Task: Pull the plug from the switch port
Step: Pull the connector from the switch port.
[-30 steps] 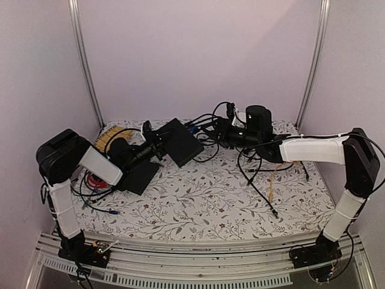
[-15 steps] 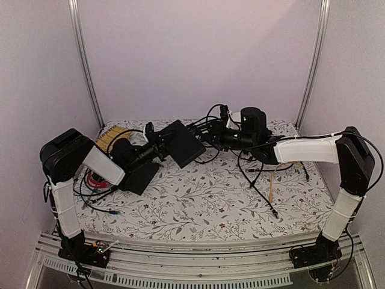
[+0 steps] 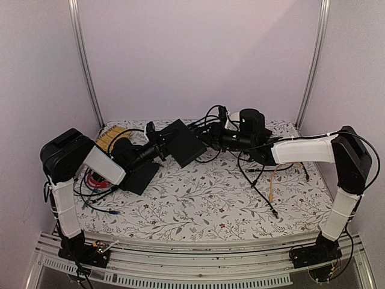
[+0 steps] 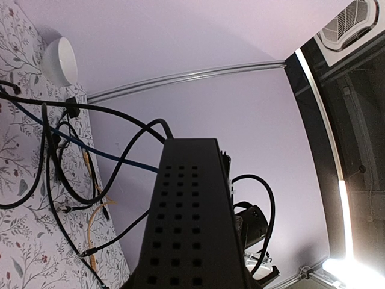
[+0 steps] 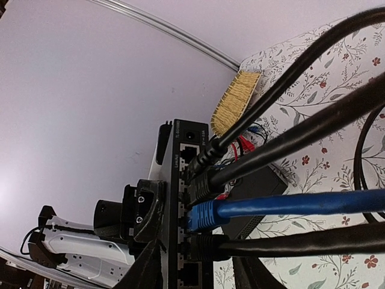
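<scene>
The switch (image 3: 183, 143) hangs tilted above the far edge of the surface (image 3: 198, 198), seemingly clamped in the left arm's (image 3: 102, 165) jaws, its socket edge facing right. The right arm's (image 3: 301, 150) jaws stand apart, lined up on a black plug (image 5: 203, 247) whose cable runs straight back toward them. That arm has edged leftward, nearer the sockets than a second ago.

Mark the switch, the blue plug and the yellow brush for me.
switch (image 5: 178, 180), right wrist view, on its socketed edge.
blue plug (image 5: 201, 215), right wrist view, on the connector body.
yellow brush (image 5: 233, 103), right wrist view, mid-bristles.
</scene>
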{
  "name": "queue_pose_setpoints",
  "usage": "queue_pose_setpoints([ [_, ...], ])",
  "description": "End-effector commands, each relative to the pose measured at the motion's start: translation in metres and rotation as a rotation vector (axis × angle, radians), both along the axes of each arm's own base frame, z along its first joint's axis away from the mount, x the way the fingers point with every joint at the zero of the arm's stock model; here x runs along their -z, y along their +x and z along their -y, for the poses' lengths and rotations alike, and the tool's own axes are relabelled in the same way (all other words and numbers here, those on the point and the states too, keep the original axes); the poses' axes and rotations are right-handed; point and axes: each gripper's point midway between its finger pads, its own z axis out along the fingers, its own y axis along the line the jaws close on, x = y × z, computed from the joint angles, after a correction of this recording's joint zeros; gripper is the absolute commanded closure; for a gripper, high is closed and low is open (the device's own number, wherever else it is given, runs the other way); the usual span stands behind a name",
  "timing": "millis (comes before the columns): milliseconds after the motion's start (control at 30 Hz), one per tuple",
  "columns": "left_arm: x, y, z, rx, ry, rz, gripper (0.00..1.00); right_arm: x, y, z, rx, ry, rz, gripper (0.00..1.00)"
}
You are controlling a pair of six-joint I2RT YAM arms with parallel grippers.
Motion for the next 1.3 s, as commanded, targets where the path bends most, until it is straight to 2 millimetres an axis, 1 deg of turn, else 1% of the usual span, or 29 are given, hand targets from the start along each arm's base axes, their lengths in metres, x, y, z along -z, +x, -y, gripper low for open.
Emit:
queue_pose_setpoints([
  [0, -0.073, -0.026, -0.007, 0.023, -0.173, 0.245, 1.00, -0.011, 0.000, -0.010, -0.022, 0.043, 0.023, 0.63],
  [100, -0.074, -0.027, -0.006, 0.025, -0.176, 0.247, 1.00, -0.009, 0.000, -0.011, -0.028, 0.045, 0.019, 0.64],
  [233, -0.075, -0.028, -0.006, 0.026, -0.177, 0.250, 1.00, -0.008, 0.000, -0.012, -0.030, 0.050, 0.015, 0.69],
  [267, -0.064, -0.023, -0.004, 0.025, -0.164, 0.230, 1.00, -0.008, 0.000, -0.012, -0.032, 0.053, 0.015, 0.70],
  [333, -0.059, -0.022, -0.003, 0.026, -0.158, 0.221, 1.00, -0.010, 0.000, -0.013, -0.032, 0.063, 0.015, 0.71],
  [467, -0.058, -0.022, -0.003, 0.025, -0.158, 0.218, 1.00, -0.007, 0.000, -0.015, -0.043, 0.069, 0.007, 0.75],
  [800, -0.057, -0.021, -0.001, 0.025, -0.158, 0.218, 1.00, -0.007, 0.000, -0.016, -0.047, 0.086, 0.000, 0.80],
  [833, -0.058, -0.022, -0.001, 0.026, -0.158, 0.219, 1.00, -0.006, 0.000, -0.016, -0.050, 0.086, -0.002, 0.84],
  [867, -0.058, -0.022, -0.001, 0.027, -0.158, 0.220, 1.00, -0.005, 0.000, -0.017, -0.051, 0.087, -0.007, 0.85],
  [900, -0.058, -0.022, -0.001, 0.027, -0.158, 0.219, 1.00, -0.003, 0.000, -0.017, -0.055, 0.087, -0.009, 0.85],
  [933, -0.058, -0.022, -0.001, 0.027, -0.158, 0.221, 1.00, -0.014, 0.002, -0.020, -0.061, 0.104, 0.009, 0.85],
  [967, -0.058, -0.022, -0.001, 0.027, -0.158, 0.219, 1.00, -0.017, 0.002, -0.021, -0.063, 0.108, 0.012, 0.85],
  [1133, -0.056, -0.021, 0.001, 0.031, -0.154, 0.217, 1.00, -0.016, 0.001, -0.022, -0.077, 0.107, 0.010, 0.82],
  [1267, -0.055, -0.021, 0.004, 0.038, -0.150, 0.218, 1.00, -0.013, 0.000, -0.024, -0.083, 0.100, 0.006, 0.82],
])
